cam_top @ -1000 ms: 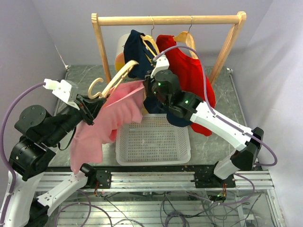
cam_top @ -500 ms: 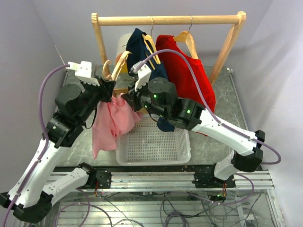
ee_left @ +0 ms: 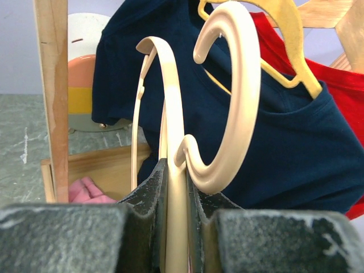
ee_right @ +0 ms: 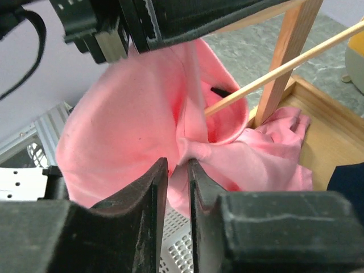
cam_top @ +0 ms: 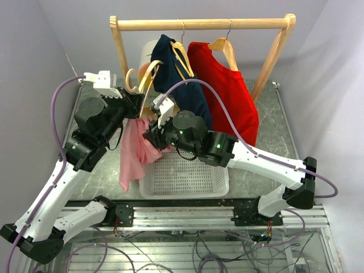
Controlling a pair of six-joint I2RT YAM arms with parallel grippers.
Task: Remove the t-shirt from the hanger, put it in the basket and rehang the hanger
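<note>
A pink t-shirt (cam_top: pixel 133 154) hangs bunched from a cream hanger (cam_top: pixel 145 79) beside the rack's left post. My left gripper (cam_top: pixel 135 108) is shut on the hanger's neck, seen in the left wrist view (ee_left: pixel 176 170), with the hanger (ee_left: pixel 170 114) rising upright and its hook curling right. My right gripper (cam_top: pixel 151 136) is just right of the left one. In the right wrist view (ee_right: pixel 177 165) it is slightly open at a fold of the pink t-shirt (ee_right: pixel 125 125), whose lower part droops toward the basket.
A white perforated basket (cam_top: pixel 187 183) sits below the grippers. The wooden rack (cam_top: pixel 199 24) carries a navy shirt (cam_top: pixel 176 74) and a red shirt (cam_top: pixel 227 85) on hangers, close behind. The rack's post (ee_right: pixel 284 62) and wooden base are near the right gripper.
My left arm has lowered the hanger and swung it toward the rack's left post. My right gripper followed leftward with the fabric. The pink shirt has bunched and hangs narrower.
</note>
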